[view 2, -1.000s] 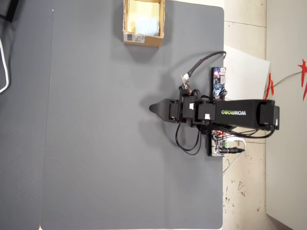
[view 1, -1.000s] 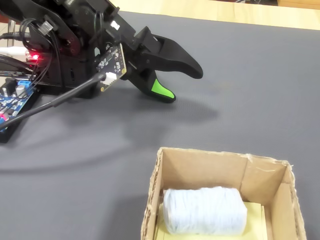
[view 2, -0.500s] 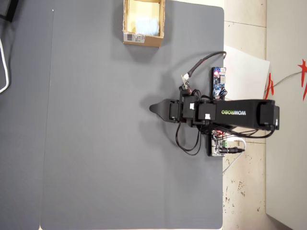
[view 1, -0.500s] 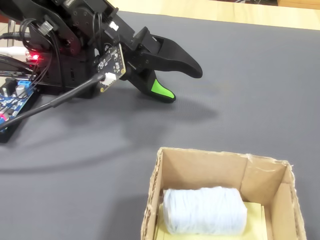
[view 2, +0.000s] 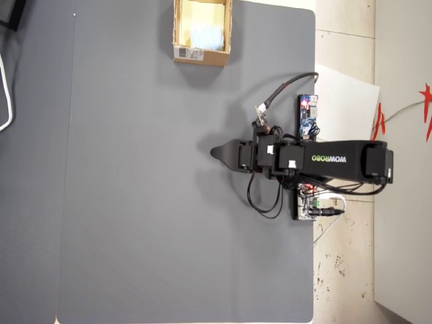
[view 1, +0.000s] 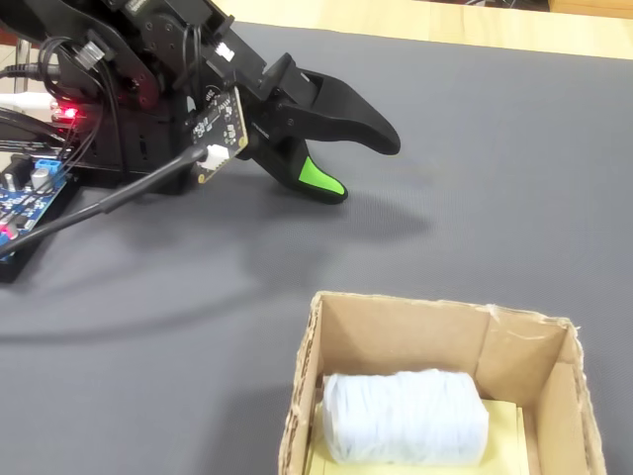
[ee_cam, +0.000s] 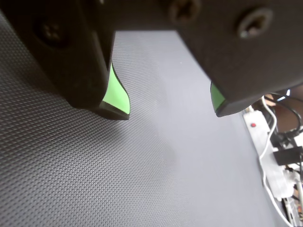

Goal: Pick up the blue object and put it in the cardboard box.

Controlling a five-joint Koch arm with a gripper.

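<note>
Your wrist view tells you nothing about the box or the block: all it offers is the gripper [ee_cam: 173,113] close up, two black jaws with green inner pads standing well apart over bare grey mat [ee_cam: 94,179], nothing between them, and their upper parts cut off by the top edge. At the right edge of that view you can make out a white power strip [ee_cam: 265,146] with a red switch and some cables, partly out of frame. For the task's things, look to the fixed view: the blue object [view 1: 406,416], a pale wound wad, lies inside the cardboard box [view 1: 396,332] on its yellowish floor, close to the near-left wall, though the box's lower part runs off the bottom of the picture. In the overhead view you see the same box [view 2: 202,57] at the top of the mat with its white barcode label facing down the picture, and the blue object [view 2: 206,35] shows only as a faint pale patch, hard to make out. There the gripper [view 2: 217,153] is a single dark point, so its opening can't be read from above; it sits well apart from the box. The fixed view shows the gripper [view 1: 366,163] low over the mat, jaws spread, beside the dark-blue circuit board [view 1: 35,193] with a red light.
</note>
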